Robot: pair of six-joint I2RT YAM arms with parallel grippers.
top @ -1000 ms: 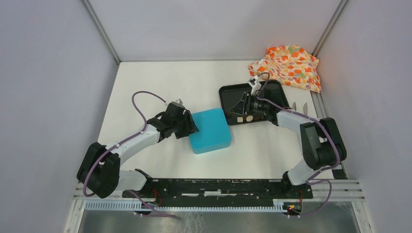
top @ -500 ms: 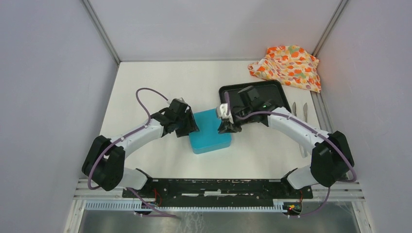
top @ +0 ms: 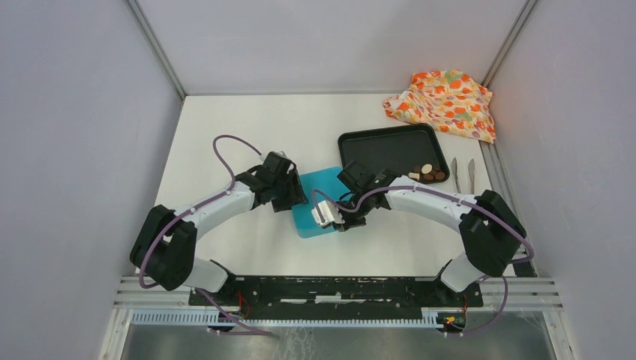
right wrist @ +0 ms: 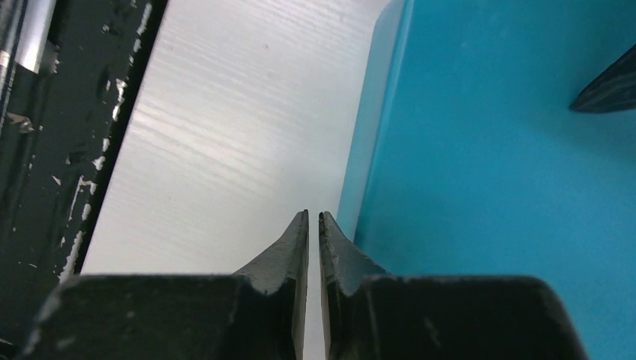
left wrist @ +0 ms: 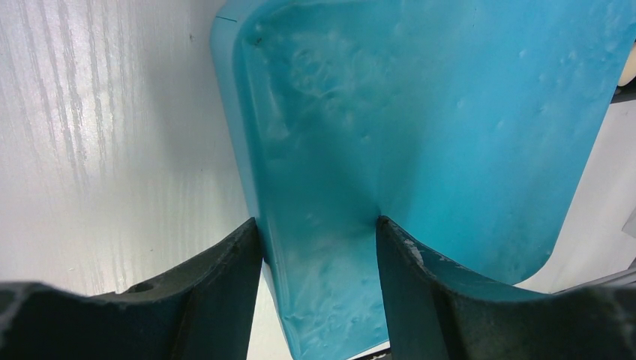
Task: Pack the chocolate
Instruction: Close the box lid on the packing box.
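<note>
The chocolate (top: pixel 426 173), several small brown and cream pieces, lies at the right end of the black tray (top: pixel 375 146). A blue box (top: pixel 324 187) sits in the middle of the table. My left gripper (top: pixel 294 196) is shut on the box's left edge; in the left wrist view the blue box (left wrist: pixel 420 120) fills the gap between the fingers of that gripper (left wrist: pixel 315 221). My right gripper (top: pixel 335 220) is shut and empty at the box's near right corner. The right wrist view shows this gripper (right wrist: pixel 313 217) low over the table beside the box's side (right wrist: pixel 487 150).
An orange flowery cloth (top: pixel 444 101) lies at the back right corner. Metal tongs (top: pixel 463 174) lie right of the tray. The black base rail (top: pixel 337 289) runs along the near edge and shows in the right wrist view (right wrist: pixel 67 112).
My right arm has left the tray and swung down to the box's near right corner, uncovering the chocolate. My left gripper has stayed on the box's left edge.
</note>
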